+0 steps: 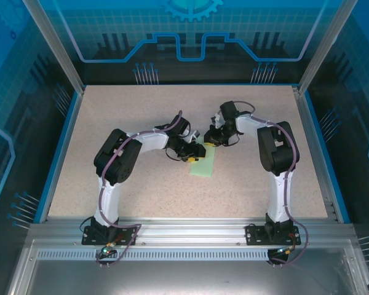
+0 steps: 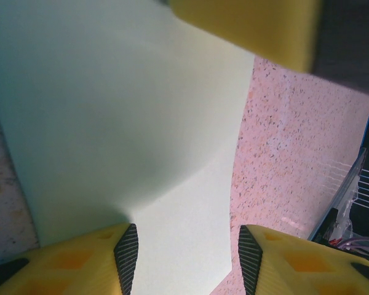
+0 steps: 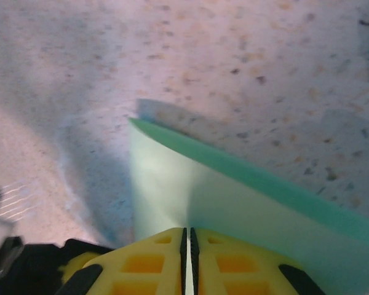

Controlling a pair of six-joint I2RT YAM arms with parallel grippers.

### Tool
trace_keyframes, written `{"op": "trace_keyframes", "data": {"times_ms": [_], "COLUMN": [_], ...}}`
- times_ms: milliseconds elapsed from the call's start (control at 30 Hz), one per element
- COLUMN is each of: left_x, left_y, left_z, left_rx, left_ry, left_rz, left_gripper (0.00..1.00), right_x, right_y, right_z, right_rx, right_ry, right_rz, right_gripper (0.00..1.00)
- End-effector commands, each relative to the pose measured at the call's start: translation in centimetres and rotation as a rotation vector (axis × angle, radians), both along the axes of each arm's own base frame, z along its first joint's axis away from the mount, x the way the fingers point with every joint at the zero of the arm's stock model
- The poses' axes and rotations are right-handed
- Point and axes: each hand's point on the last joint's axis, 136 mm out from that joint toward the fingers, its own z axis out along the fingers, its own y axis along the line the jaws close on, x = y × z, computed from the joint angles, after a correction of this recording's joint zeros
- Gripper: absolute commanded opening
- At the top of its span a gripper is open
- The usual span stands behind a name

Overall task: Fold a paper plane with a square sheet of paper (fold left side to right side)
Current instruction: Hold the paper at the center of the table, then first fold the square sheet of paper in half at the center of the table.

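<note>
Crease-setting stage, probably: square sheet of paper [image 1: 204, 162] doubled over near tabletop [image 1: 147, 196] centre, far end pinched tight in right gripper [image 3: 187, 233], left gripper [image 2: 184, 249] spread just above it. Next: close left gripper.

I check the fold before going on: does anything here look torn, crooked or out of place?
Nothing looks damaged. The square sheet of paper lies slanted on the table, one edge raised in the shut right claw; that fits a fold underway.
</note>
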Motion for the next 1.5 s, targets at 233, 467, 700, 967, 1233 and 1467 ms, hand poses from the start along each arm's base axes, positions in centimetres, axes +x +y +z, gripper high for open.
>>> {"op": "trace_keyframes", "data": {"times_ms": [233, 467, 700, 967, 1233, 1467], "left_x": [0.2, 3.6, 6.8, 7.7, 6.3, 5.3], "left_y": [0.8, 0.4, -0.3, -0.3, 0.5, 0.9], "left_z": [1.4, 3.5, 3.4, 1.1, -0.9, -1.3], "left_rx": [0.01, -0.066, -0.087, -0.042, -0.003, 0.006], "left_ry": [-0.013, -0.054, -0.067, -0.033, 0.001, 0.005], "left_rz": [0.018, 0.04, 0.06, 0.063, 0.051, 0.037], "left_gripper": [0.53, 0.51, 0.47, 0.46, 0.45, 0.43], "right_x": [-1.4, -1.5, -1.7, -1.8, -2.1, -2.4], "right_y": [-2.4, -2.4, -2.3, -2.3, -2.5, -2.7], "right_z": [-3.0, -3.2, -3.5, -3.5, -3.7, -3.9], "right_rx": [-0.164, -0.164, -0.167, -0.174, -0.19, -0.201], "right_ry": [0.084, 0.089, 0.098, 0.104, 0.114, 0.124], "right_rz": [0.011, 0.013, 0.018, 0.02, 0.021, 0.02], "right_gripper": [0.13, 0.13, 0.13, 0.13, 0.13, 0.13]}}
